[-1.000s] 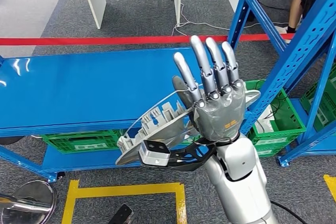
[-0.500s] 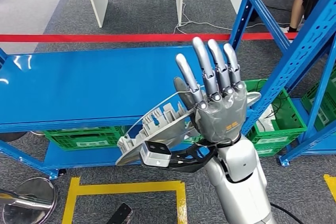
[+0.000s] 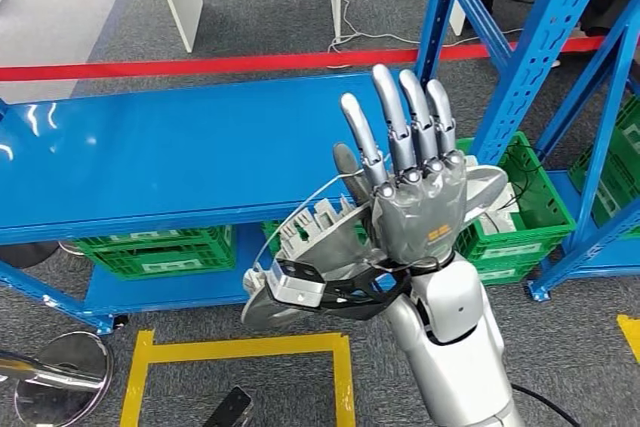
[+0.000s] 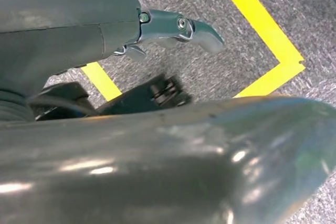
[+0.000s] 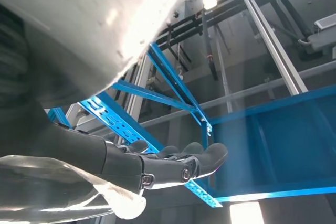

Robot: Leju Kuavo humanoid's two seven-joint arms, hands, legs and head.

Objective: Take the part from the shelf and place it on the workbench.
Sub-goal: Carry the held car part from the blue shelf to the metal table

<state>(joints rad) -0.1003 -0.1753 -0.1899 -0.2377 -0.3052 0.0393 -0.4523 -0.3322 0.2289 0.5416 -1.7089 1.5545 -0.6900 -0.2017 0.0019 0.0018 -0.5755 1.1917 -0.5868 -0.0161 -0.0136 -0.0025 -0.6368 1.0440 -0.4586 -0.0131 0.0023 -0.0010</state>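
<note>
The right hand, its fingers straight and close together, presses flat against the long curved silver metal part and carries it in front of the blue workbench top. The left hand is off the part, over the yellow floor tape.

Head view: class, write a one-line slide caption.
Right hand holds a grey metal part above the blue workbench.
</note>
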